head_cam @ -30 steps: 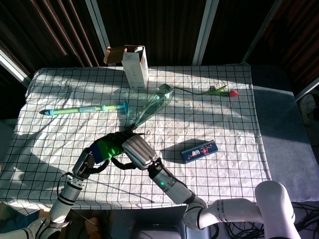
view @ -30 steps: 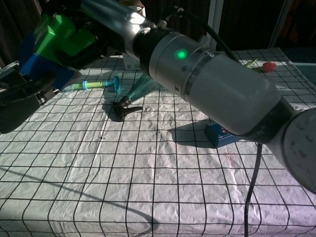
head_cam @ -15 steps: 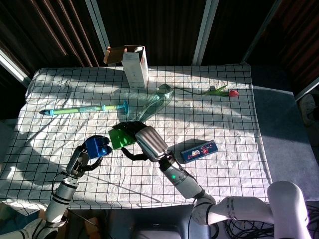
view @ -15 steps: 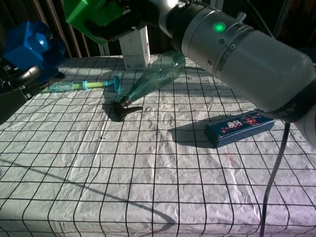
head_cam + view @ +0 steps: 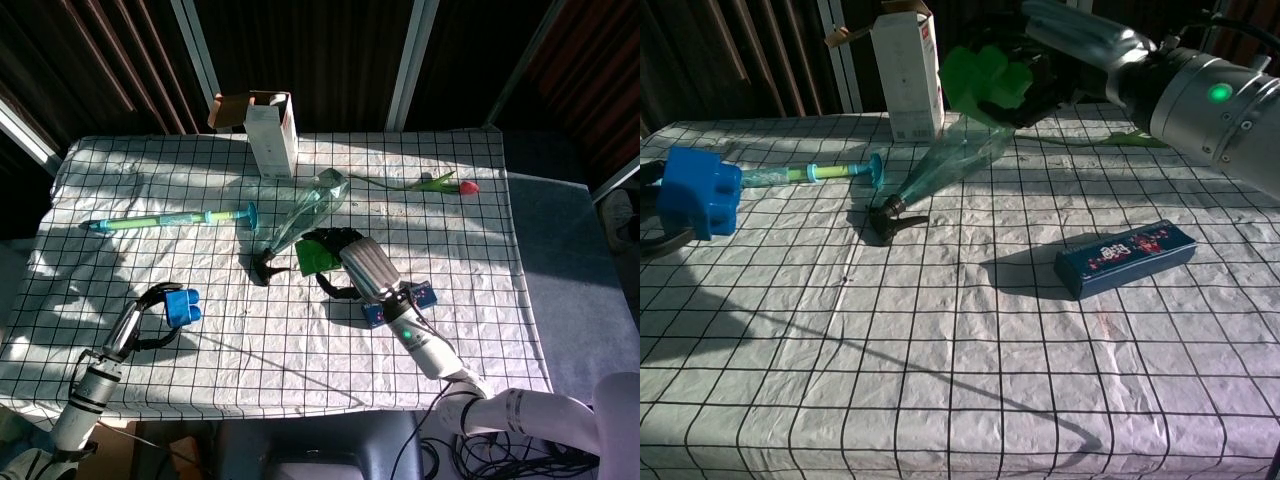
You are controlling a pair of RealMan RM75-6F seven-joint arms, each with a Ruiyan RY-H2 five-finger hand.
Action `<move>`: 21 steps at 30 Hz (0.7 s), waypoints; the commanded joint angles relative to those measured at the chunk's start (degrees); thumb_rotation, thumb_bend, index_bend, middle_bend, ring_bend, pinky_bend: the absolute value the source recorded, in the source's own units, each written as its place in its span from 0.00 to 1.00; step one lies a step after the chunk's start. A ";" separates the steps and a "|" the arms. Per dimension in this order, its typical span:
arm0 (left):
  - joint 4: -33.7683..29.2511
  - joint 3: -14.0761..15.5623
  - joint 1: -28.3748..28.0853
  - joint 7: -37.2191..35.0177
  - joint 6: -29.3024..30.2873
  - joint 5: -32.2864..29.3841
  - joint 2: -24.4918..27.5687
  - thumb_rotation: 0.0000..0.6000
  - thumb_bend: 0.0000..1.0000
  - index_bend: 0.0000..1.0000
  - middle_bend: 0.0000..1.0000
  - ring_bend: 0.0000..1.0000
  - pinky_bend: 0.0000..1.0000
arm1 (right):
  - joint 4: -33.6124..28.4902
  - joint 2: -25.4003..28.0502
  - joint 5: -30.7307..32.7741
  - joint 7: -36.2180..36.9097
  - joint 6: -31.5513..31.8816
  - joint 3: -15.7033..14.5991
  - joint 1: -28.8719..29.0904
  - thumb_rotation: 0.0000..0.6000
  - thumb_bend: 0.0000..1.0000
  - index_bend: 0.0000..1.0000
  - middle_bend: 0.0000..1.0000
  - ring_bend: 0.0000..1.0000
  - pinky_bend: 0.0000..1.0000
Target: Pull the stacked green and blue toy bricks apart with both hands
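Note:
The two bricks are apart. My left hand (image 5: 150,308) holds the blue brick (image 5: 183,306) above the table's front left; in the chest view the blue brick (image 5: 698,192) shows at the left edge with dark fingers (image 5: 652,243) beside it. My right hand (image 5: 352,262) grips the green brick (image 5: 316,256) above the table's middle. In the chest view the green brick (image 5: 985,80) is raised high, held by the right hand (image 5: 1070,50) near the top of the frame.
On the checked cloth (image 5: 480,220) lie a clear green spray bottle (image 5: 305,213), a teal and green syringe toy (image 5: 170,219), a dark blue flat box (image 5: 1124,257) and a tulip (image 5: 440,183). A white carton (image 5: 271,132) stands at the back edge.
The stacked bricks have come apart. My left hand carried the blue brick left and down; my right hand carried the green brick to the right, uncovering the bottle's black trigger.

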 commanded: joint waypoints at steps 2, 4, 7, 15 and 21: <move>4.13 2.55 1.64 16.61 -6.19 -2.44 -0.11 1.00 0.63 0.72 0.75 0.36 0.08 | 7.67 -2.59 1.05 -1.09 -4.32 -3.92 -0.68 1.00 0.44 0.97 0.71 0.56 0.28; 4.64 2.79 1.62 19.46 -7.01 -2.31 -0.79 1.00 0.63 0.72 0.75 0.36 0.07 | 10.59 -4.25 0.90 -1.45 -5.44 -4.97 -0.59 1.00 0.44 0.96 0.71 0.56 0.28; 4.74 3.05 1.37 22.11 -8.42 -2.12 -1.43 1.00 0.62 0.71 0.73 0.34 0.06 | 14.03 -6.15 1.15 -3.04 -7.60 -6.27 -0.28 1.00 0.44 0.93 0.71 0.56 0.28; 4.91 2.61 0.85 21.61 -9.61 -1.38 -2.05 1.00 0.47 0.37 0.35 0.11 0.00 | 15.35 -6.26 2.50 -5.19 -13.26 -7.68 0.47 1.00 0.44 0.57 0.51 0.38 0.25; 4.59 2.61 0.62 20.20 -10.35 -0.97 -1.02 1.00 0.39 0.03 0.03 0.00 0.00 | 12.73 -3.62 6.41 -8.03 -18.13 -7.51 1.19 1.00 0.40 0.02 0.18 0.11 0.11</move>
